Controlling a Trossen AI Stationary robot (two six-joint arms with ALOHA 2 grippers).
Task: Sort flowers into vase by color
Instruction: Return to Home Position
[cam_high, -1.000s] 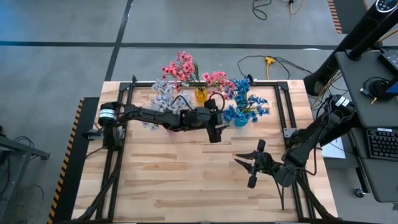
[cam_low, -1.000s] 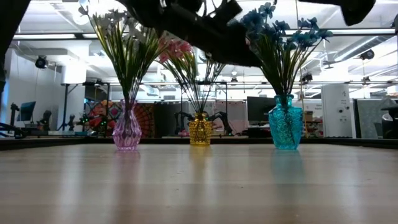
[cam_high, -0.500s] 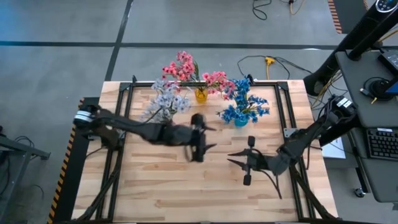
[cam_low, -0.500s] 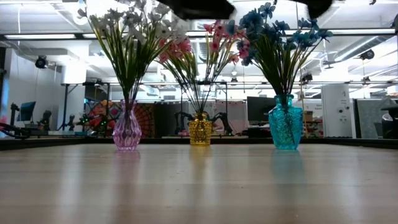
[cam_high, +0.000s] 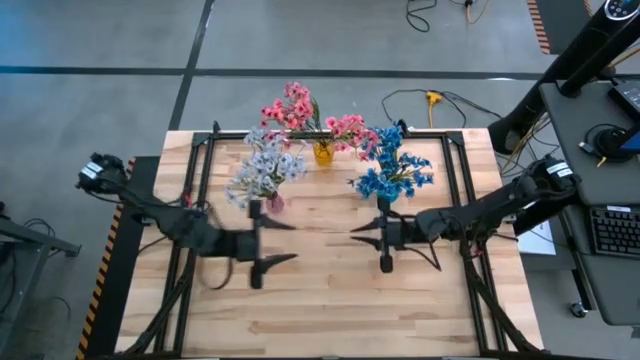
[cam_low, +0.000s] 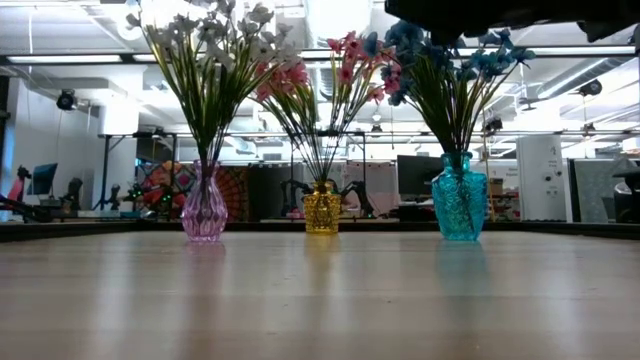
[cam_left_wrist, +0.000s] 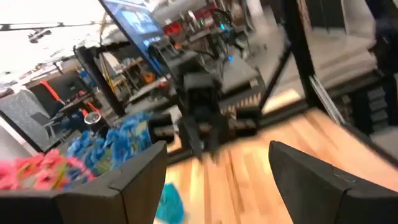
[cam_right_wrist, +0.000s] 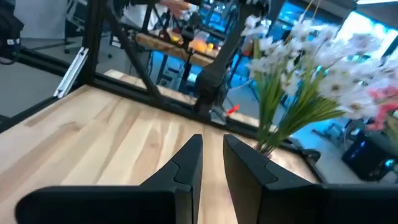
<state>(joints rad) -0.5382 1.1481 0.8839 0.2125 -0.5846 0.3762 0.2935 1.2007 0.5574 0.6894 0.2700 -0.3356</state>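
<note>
The white flowers (cam_high: 262, 165) stand in the purple vase (cam_low: 204, 212), the pink flowers (cam_high: 298, 108) in the yellow vase (cam_low: 321, 208), the blue flowers (cam_high: 398, 170) in the blue vase (cam_low: 460, 205); none lies on the table (cam_high: 330, 310); the left gripper (cam_high: 288, 241), a second ago reaching in beside the yellow vase, has pulled back, so the white flowers now sit just beyond it; its fingers are spread wide and empty; the right gripper (cam_high: 356, 235) has slid in just short of the blue vase, fingers almost together, holding nothing; sorting looks finished, with only the retreat home left.
</note>
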